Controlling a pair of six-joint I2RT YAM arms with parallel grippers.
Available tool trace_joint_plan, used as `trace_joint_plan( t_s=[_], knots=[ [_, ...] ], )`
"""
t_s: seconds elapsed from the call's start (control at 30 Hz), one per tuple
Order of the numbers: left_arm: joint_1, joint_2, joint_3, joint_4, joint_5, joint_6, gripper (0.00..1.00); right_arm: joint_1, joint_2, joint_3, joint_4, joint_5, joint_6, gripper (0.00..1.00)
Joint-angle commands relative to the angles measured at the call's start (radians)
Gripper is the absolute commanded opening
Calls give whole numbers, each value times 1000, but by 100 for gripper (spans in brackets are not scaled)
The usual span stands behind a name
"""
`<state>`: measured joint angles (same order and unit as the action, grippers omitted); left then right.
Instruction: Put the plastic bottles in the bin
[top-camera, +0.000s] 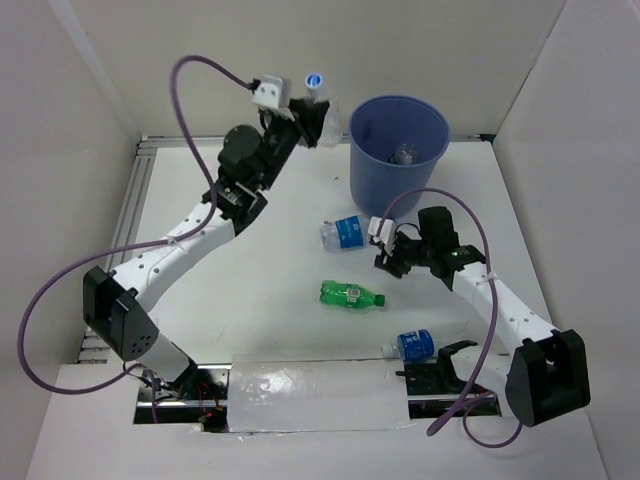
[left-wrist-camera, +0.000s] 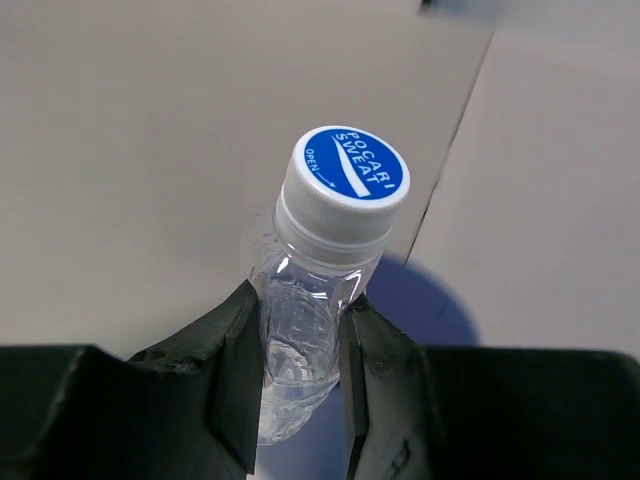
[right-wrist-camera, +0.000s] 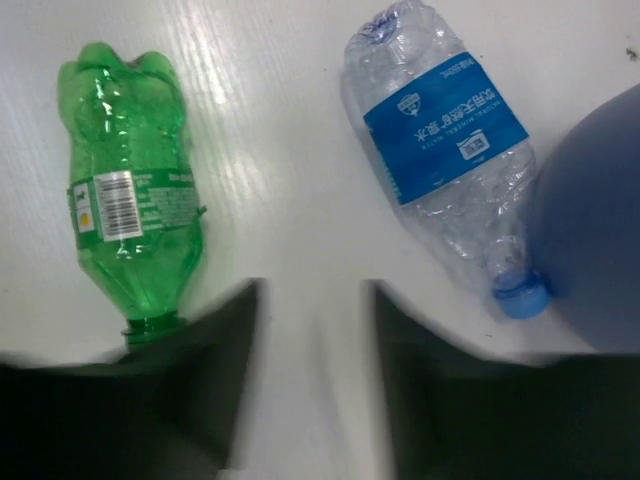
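Left fingers: narrowed onto the shoulder of a clear bottle, just under its white cap with the blue printed top. The bottle is upright and raised off the desk.
Right fingers: apart with nothing between them, hovering low over bare desk.
Bin: round blue plastic bucket with smooth walls that taper toward the base, at the far side of the desk. One clear bottle already lies inside.
Held bottle's place: just left of the bin's rim, not over the opening yet.
Green bottle: on its side, capped, waisted body with a barcode label, left of the right fingers.
Blue-labelled bottle: on its side and crumpled, its blue cap touching or just beside the bin's wall.
Squat bottle: near the right arm's base, well apart from the bin.
Handling: all look empty, so probably very light. The thin, ribbed walls should dent under pressure, and smooth plastic may slip or roll.
Where to grip: across the stiffer neck or shoulder, or square across the middle of a lying body.
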<state>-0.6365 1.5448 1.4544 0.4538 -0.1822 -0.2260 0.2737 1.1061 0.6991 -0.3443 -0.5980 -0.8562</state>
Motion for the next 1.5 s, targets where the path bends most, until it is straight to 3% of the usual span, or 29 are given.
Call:
trace_joint_plan(
  t_s=[0.0,0.03,0.07,0.1,0.13,0.23,0.33,0.4,0.43,0.47,0.53,0.57,0.87,1.0,1.07,1.13,1.23,1.27,1.3,1.33,1.43,1.47],
  knots=[
    [-3,78,139,95,73,-53,0,-7,-20,-4,-63,-101,3,36],
    [-3,109,176,111,88,-82,0,-16,-20,5,-80,-141,-7,18],
    [-3,142,255,135,101,-134,0,-16,-20,5,-102,-160,-21,18],
    [-14,179,306,135,101,-150,0,-16,-20,16,-142,-175,-33,25],
    [-31,263,363,135,101,-160,0,-16,-20,16,-159,-202,-43,52],
    [-58,442,674,-17,110,-161,0,-16,-2,55,-243,-259,-56,100],
    [-58,535,773,-105,119,-171,4,-7,23,79,-321,-312,-67,100],
    [-68,549,753,-127,110,-180,12,30,38,79,-321,-322,-34,100],
    [-68,549,733,-127,110,-180,22,41,50,79,-305,-322,-21,100],
    [-77,549,713,-127,90,-170,53,51,51,79,-283,-295,30,100],
    [-77,540,689,-136,78,-156,89,85,60,68,-250,-258,68,100],
    [-77,529,675,-151,63,-156,99,96,60,59,-216,-237,87,100],
    [-95,319,612,-188,34,-33,100,228,178,40,-43,-54,169,100],
    [-95,1,297,-233,-48,7,100,283,247,30,25,71,181,100],
    [-95,-110,47,-263,-89,-19,100,294,267,30,53,111,181,100],
    [-72,-242,-163,-299,-102,-82,100,303,279,11,53,112,163,94],
    [-48,-336,-341,-412,-143,-188,97,324,290,2,31,132,138,84],
    [-48,-365,-380,-428,-143,-206,97,325,290,2,31,132,126,77],
    [-48,-418,-420,-441,-143,-231,95,325,290,2,2,118,126,58],
    [-48,-445,-457,-452,-143,-268,95,325,290,29,-13,94,115,49],
    [-48,-514,-571,-474,-108,-282,94,289,276,94,-146,-4,39,26],
    [-48,-514,-597,-492,-99,-291,92,268,262,149,-178,-28,26,23]
  ],
)
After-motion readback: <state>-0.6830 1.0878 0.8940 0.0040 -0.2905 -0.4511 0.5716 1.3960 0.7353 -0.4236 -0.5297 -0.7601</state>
